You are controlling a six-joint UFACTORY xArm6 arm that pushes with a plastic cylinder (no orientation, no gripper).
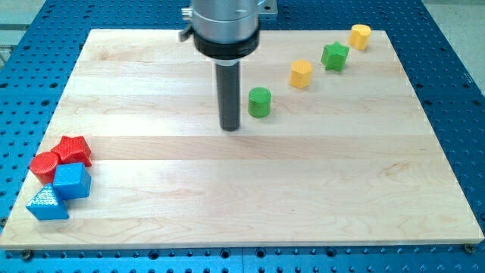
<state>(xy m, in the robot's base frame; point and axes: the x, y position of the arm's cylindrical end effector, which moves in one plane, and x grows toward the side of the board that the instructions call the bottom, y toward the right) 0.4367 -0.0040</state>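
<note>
My tip (230,127) rests on the wooden board (227,197) just left of a green cylinder (259,101), with a small gap between them. That cylinder begins a diagonal row rising toward the view's top right: a yellow block (301,73), a green star-shaped block (335,56), and a yellow cylinder (360,36). Far off at the view's lower left sits a tight cluster: a red cylinder (44,164), a red star-shaped block (74,150), a blue cube (71,181) and a blue triangular block (47,204).
The board lies on a blue perforated table (455,91). The arm's grey and black body (224,26) hangs over the board's top edge, above the rod.
</note>
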